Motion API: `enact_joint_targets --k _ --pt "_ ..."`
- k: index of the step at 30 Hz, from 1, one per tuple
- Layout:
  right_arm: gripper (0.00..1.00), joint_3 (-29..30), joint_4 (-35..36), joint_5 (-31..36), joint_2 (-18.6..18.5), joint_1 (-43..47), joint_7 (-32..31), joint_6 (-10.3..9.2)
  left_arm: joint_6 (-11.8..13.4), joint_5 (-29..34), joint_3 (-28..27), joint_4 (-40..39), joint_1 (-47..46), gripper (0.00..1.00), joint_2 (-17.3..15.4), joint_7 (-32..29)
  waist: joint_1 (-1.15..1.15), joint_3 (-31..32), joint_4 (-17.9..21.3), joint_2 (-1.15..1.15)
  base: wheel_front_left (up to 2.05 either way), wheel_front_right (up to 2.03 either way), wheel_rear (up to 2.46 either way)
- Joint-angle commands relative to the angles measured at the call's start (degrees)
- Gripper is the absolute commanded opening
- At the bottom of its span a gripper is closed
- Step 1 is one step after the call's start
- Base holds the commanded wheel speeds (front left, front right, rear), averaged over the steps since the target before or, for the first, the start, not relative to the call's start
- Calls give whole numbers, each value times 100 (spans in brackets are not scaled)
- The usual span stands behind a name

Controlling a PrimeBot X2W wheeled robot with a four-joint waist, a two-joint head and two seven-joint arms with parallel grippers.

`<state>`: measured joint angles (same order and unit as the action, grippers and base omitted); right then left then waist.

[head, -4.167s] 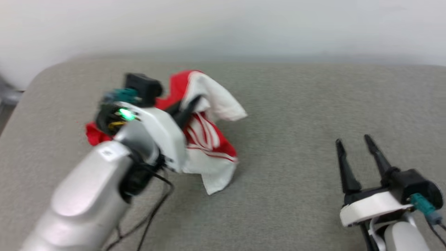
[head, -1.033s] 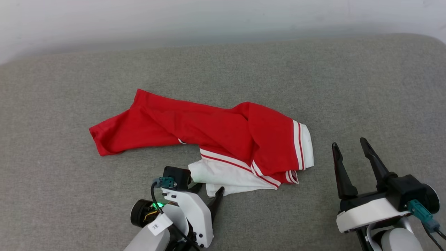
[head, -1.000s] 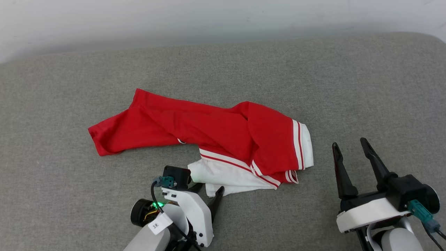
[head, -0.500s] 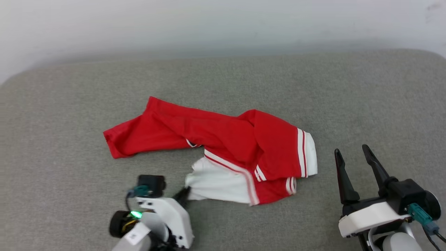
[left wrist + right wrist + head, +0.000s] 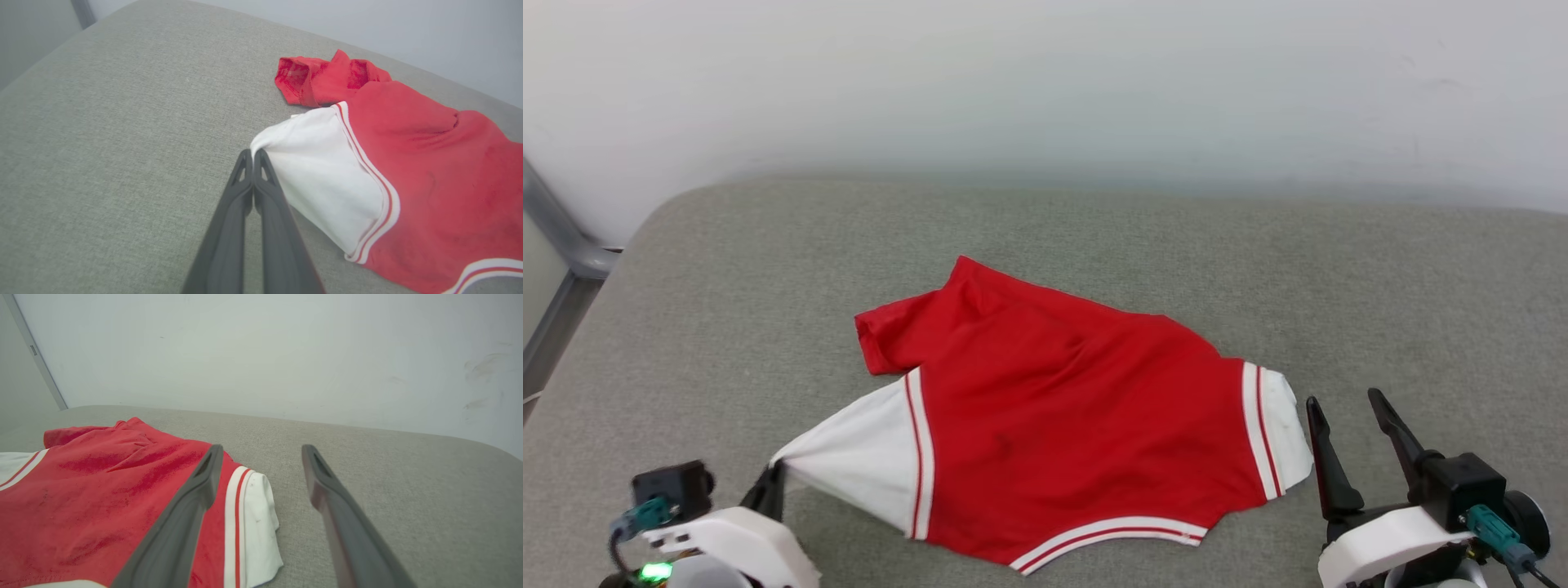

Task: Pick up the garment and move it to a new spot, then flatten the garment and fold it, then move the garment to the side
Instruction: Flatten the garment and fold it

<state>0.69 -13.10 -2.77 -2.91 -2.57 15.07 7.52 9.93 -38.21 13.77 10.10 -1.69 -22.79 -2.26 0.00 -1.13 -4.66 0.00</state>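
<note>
The garment [image 5: 1062, 416], a red jersey with white sleeves and red-white striped trim, lies spread on the grey cushioned surface with its plain red side up; no print shows. My left gripper [image 5: 252, 154] is shut on the tip of the white left sleeve [image 5: 318, 171], which is pulled taut toward the lower left [image 5: 776, 474]. My right gripper [image 5: 1343, 404] stands open just right of the other white sleeve [image 5: 1286, 433], apart from it. In the right wrist view the right gripper [image 5: 261, 451] has its fingers spread, and the sleeve [image 5: 257, 522] lies beside the left finger.
The grey cushioned surface [image 5: 1380, 286] stretches wide to the right and behind the jersey. A white wall [image 5: 1045, 82] rises behind it. A grey metal frame [image 5: 556, 269] stands past the surface's left edge.
My left gripper has pulled the white sleeve out to the left, and the crumpled jersey has opened out flat. The head camera has shifted. The right gripper has stayed open.
</note>
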Motion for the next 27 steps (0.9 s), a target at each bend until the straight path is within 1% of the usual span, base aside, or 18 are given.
enact_joint_targets --k 1,5,7,9,10,11,14,16,20,23,27 --pt "100 48 -73 60 6 46 -39 -6 87 -93 -124 -79 164 0 -39 58 0 69 -88 0 0 0 0" --pt "100 120 -228 105 6 18 -140 -6 126 -236 -326 65 403 0 -106 115 0 77 -136 0 0 0 0" --pt "100 128 -280 111 5 -19 -181 -6 25 -242 -262 218 449 0 -101 125 0 63 -136 0 0 0 0" --pt "100 137 -296 113 5 -31 -191 -6 -7 -256 -244 274 432 1 -55 181 0 56 -136 0 0 0 0" --pt "100 155 -317 113 4 -37 -182 -6 -60 -232 -192 326 404 66 -26 229 0 50 -137 0 0 0 0" --pt "100 166 -328 114 5 -39 -179 -6 -95 -215 -158 386 381 100 8 269 0 46 -140 0 0 0 0" --pt "100 207 -345 129 6 -47 -211 -6 -200 -35 -10 450 240 100 52 506 0 43 -149 0 0 0 0" --pt "100 247 -337 147 5 -70 -254 -6 -326 95 92 400 144 100 102 792 0 65 -161 0 0 0 0" --pt "100 245 -258 72 -21 -154 -610 -6 -545 377 278 242 -11 100 141 1322 0 116 -213 0 0 0 0" --pt "100 87 -194 -28 -244 -260 -1242 -6 -646 559 399 51 -96 100 206 1518 0 126 -275 0 0 0 0" --pt "100 -330 -183 -346 -643 -498 -2550 -6 -679 695 509 -160 -153 100 282 1609 0 85 -365 0 0 0 0"
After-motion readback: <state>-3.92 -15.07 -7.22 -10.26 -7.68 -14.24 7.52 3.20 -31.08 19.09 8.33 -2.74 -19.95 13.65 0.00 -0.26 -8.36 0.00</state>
